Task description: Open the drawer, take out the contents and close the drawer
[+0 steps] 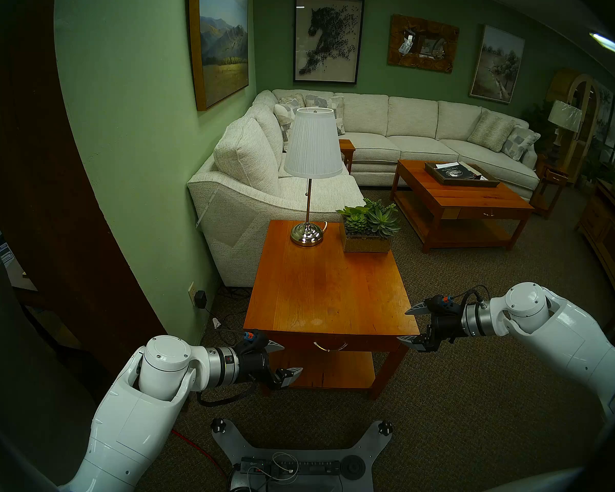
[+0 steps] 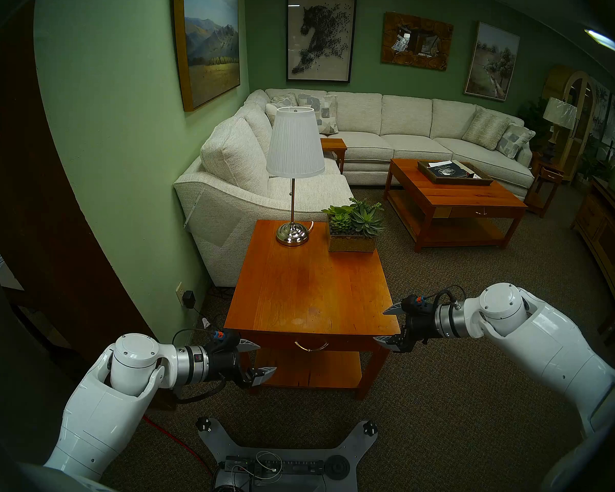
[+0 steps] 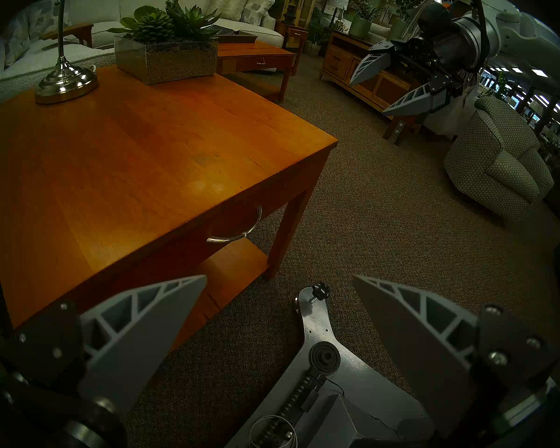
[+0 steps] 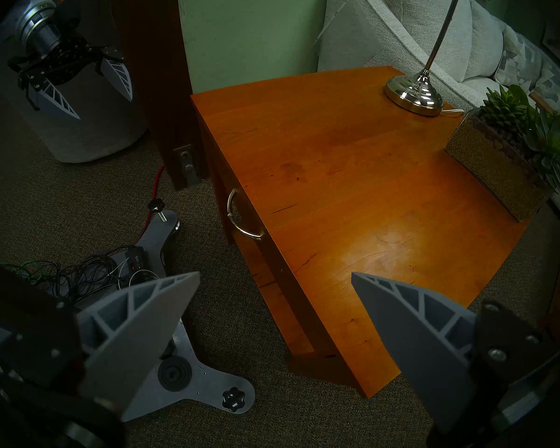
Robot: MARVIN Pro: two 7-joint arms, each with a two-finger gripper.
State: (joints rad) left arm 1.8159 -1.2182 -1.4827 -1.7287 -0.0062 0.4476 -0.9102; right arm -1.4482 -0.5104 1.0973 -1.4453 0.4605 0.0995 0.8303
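This looks like a furniture shop made up as a living room. A big white sofa (image 1: 387, 139) sits under framed pictures (image 1: 327, 38) on green walls. A lamp shade (image 1: 564, 115) is wrapped in plastic, and more cabinets (image 3: 346, 61) and chairs (image 3: 495, 159) crowd behind.

both white arms reach in from the sides at about the same height, forearms angled inward toward each other. the left gripper (image 1: 285, 358) has its jaws spread wide and holds nothing. the right gripper (image 1: 410, 324) also gapes wide, empty, tilted downward.
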